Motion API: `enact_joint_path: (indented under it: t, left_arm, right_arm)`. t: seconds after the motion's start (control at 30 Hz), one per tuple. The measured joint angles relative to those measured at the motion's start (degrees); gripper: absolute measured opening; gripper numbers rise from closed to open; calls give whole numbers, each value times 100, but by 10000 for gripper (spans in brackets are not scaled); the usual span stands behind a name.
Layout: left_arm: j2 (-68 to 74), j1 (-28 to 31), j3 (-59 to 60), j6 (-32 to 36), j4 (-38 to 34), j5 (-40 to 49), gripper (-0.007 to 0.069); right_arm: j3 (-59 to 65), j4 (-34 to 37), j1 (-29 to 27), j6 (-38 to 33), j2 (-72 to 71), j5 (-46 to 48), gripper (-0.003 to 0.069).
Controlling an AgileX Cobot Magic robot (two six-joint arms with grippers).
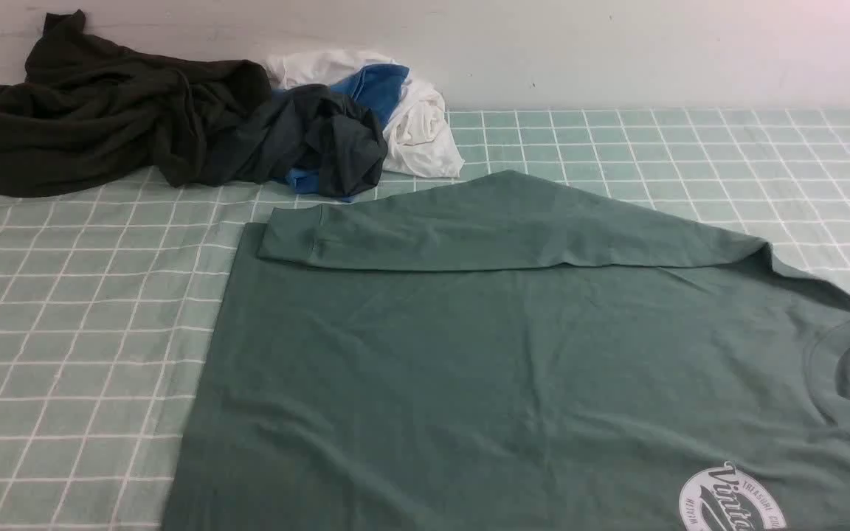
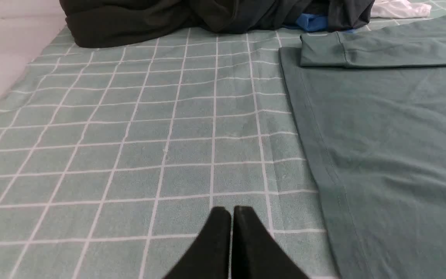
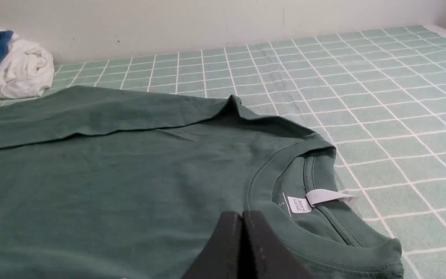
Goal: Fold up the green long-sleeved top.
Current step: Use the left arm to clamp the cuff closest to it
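The green long-sleeved top (image 1: 513,354) lies flat on the checked cloth, hem to the left, crew neck (image 1: 849,369) to the right, white oval logo (image 1: 731,501) at the near edge. One sleeve (image 1: 484,225) is folded across the body, its ribbed cuff (image 1: 288,232) near the hem's far corner. My left gripper (image 2: 231,211) is shut and empty over bare cloth, just left of the hem (image 2: 316,155). My right gripper (image 3: 242,215) is shut and empty above the chest, beside the collar (image 3: 285,170) and its white label (image 3: 299,204). A bit of my left gripper just shows in the front view, at the near left corner.
A pile of other clothes lies at the back left against the wall: a very dark olive-black garment (image 1: 93,110), a charcoal-and-blue one (image 1: 322,140) and a white one (image 1: 417,125). The checked cloth (image 1: 71,310) covers the table; a white wall (image 1: 617,44) bounds it behind.
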Motion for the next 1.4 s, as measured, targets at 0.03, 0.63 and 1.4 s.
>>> enact_joint_path:
  t: [0.03,0.63,1.4]
  left_arm:
    - [0,0,0,0,0,0,-3]
    - [0,0,0,0,0,0,-3]
    - [0,0,0,0,0,0,-3]
  right_arm:
    - [0,0,0,0,0,0,-14]
    - [0,0,0,0,0,0,-14]
    - [0,76,0,-12,0,0,-14]
